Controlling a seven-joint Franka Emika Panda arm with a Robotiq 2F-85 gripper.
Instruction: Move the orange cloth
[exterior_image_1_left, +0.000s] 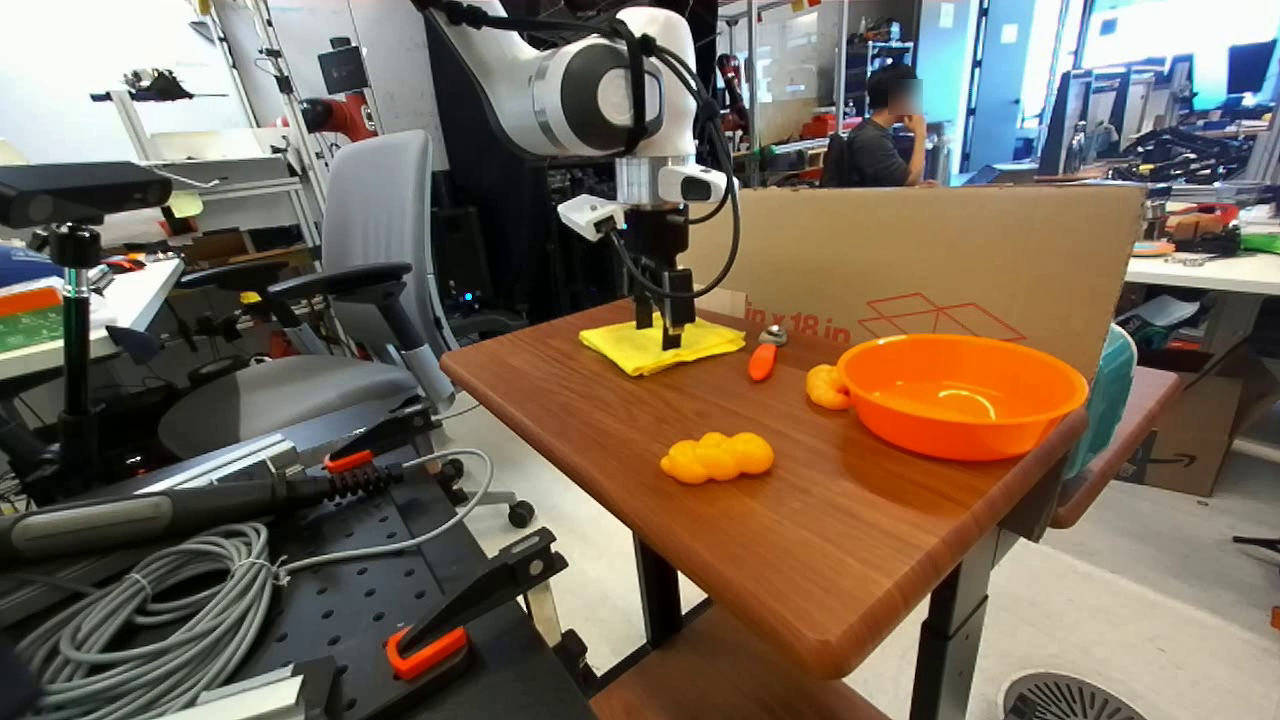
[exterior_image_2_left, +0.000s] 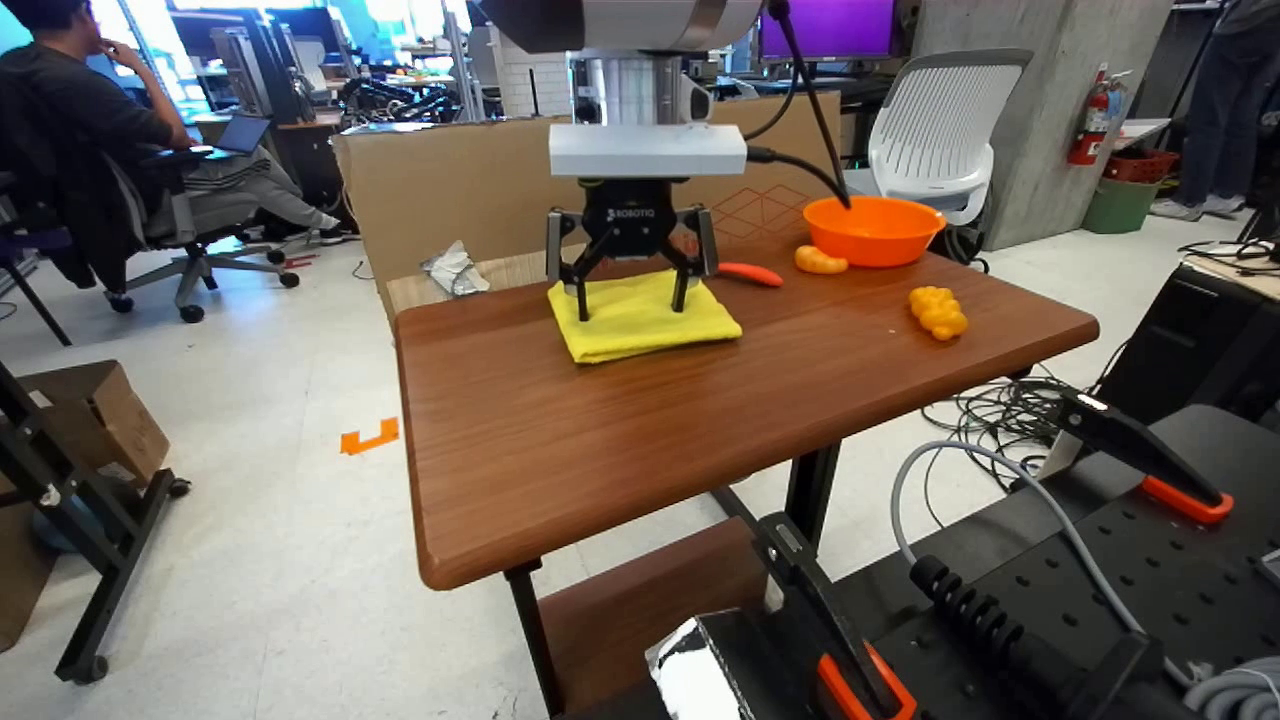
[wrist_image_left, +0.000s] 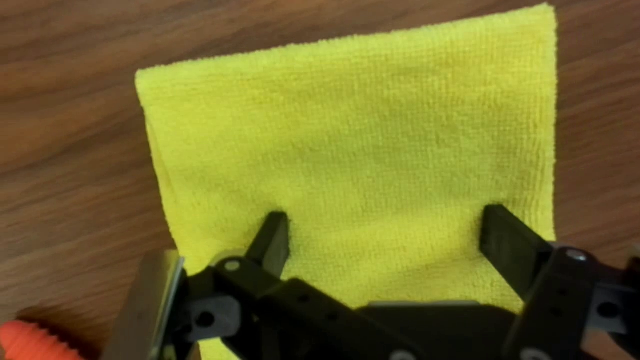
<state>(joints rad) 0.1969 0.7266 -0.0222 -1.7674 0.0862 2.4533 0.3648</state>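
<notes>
The brown surface (exterior_image_2_left: 600, 440) carries all I have to deal with, and a cardboard panel (exterior_image_1_left: 920, 250) stands along one side of it. The orange bowl (exterior_image_1_left: 950, 435) sits well apart from where I work. The cloth (wrist_image_left: 350, 135), which looks yellow to me, lies flat on the surface, folded, near the cardboard side and directly under my claw (exterior_image_2_left: 631, 313). The claw is spread and pinches nothing. Just beside the cloth, toward the bowl, lies a red-handled tool (exterior_image_1_left: 763, 362); I want to keep off it. My move turns on the fingertips (wrist_image_left: 274, 237): both stand inside the cloth's outline, with fabric showing beyond each. In the wrist view the line between them runs roughly parallel to the cloth's top edge, and the tip on the right is nearer a side edge than its mate. The cloth looks close to square, so I read no strong long axis. Whether the tips press down or only skim, I cannot tell. Closing should bunch the middle; too high, and they would slip over it.
</notes>
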